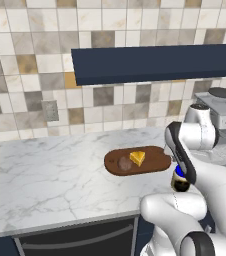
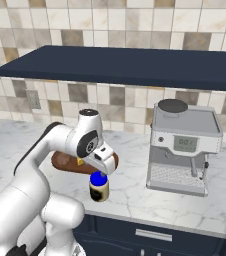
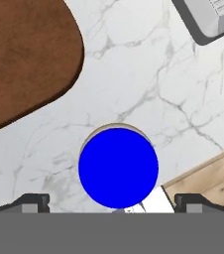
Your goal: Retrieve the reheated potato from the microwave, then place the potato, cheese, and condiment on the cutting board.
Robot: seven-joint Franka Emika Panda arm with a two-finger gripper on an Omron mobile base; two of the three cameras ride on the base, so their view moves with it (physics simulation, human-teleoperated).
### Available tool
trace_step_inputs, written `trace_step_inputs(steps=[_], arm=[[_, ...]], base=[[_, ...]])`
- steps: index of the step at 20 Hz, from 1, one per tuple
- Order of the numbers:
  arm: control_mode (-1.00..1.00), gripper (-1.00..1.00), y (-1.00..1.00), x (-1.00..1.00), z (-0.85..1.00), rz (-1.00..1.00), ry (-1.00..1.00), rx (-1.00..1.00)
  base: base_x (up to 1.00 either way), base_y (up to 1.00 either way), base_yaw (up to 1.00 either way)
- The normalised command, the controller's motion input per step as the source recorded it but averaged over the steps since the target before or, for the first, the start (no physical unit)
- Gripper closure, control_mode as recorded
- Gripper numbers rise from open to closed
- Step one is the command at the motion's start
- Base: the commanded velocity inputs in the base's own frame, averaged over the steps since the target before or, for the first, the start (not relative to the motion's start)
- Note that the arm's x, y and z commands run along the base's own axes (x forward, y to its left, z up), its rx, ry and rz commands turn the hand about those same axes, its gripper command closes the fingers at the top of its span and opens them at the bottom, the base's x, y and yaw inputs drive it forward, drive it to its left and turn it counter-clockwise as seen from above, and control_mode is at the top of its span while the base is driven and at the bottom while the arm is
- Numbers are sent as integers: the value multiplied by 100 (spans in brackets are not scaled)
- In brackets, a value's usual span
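The condiment (image 3: 118, 167), a dark jar with a blue lid, stands on the counter just in front of the cutting board (image 1: 155, 159). My gripper (image 3: 113, 202) hovers straight above the jar, open, its fingertips (image 3: 32, 202) wide on either side of the lid and not touching it. The right base view has the condiment (image 2: 99, 187) directly under my gripper (image 2: 101, 172). On the dark oval board lie the reddish-brown potato (image 1: 125, 163) and the yellow cheese (image 1: 138, 158), side by side. The microwave is out of view.
A steel coffee machine (image 2: 182, 147) stands on the marble counter (image 1: 50, 170) to the right of the jar. A dark shelf (image 2: 125, 65) runs along the tiled wall above. The counter's front edge is close in front of the jar, with wooden floor (image 3: 213, 178) below.
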Motion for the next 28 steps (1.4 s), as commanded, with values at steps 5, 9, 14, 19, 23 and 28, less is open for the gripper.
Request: trace_step_inputs(steps=[5, 9, 14, 19, 23, 28], arm=[[-100, -100, -9, -9, -5, 0, 0, 0], [-100, -100, -1, -1, -10, 0, 0, 0], [-100, -100, 0, 9, -14, 0, 1, 0], [-100, -100, -5, 5, -14, 0, 2, 0], [-100, -100, -7, 1, -12, 0, 2, 0], [-100, -100, -2, 0, -12, 0, 0, 0]], base=[[0, 0, 0], [0, 0, 0], [0, 0, 0], [0, 0, 0], [0, 0, 0], [0, 0, 0]])
